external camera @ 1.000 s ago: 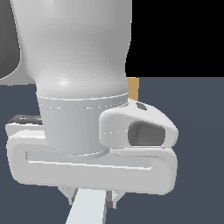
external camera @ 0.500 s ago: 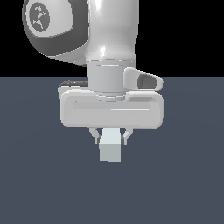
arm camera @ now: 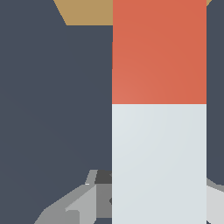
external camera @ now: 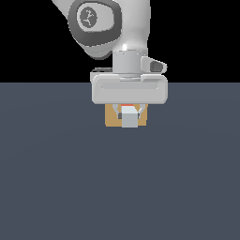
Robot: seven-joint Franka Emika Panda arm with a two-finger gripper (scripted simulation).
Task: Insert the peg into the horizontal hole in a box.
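Observation:
My gripper (external camera: 129, 112) is shut on the peg (external camera: 129, 119), a pale grey-white square bar with an orange-red end. In the exterior view the peg's pale end faces the camera and its orange end (external camera: 126, 106) points away at the tan box (external camera: 111, 118), which stands right behind the gripper. In the wrist view the peg (arm camera: 159, 162) fills the middle, its orange end (arm camera: 159, 52) reaching to the tan box (arm camera: 87, 11). The grey fingers (arm camera: 74, 205) flank the peg's pale half. The hole is hidden behind the peg and the hand.
The dark grey-blue floor (external camera: 117, 187) spreads all round the box. The white arm (external camera: 112, 23) rises above the gripper.
The arm has moved away from the exterior camera with the peg, and stands smaller in view. The tan box, hidden half a second ago, now shows right behind the gripper.

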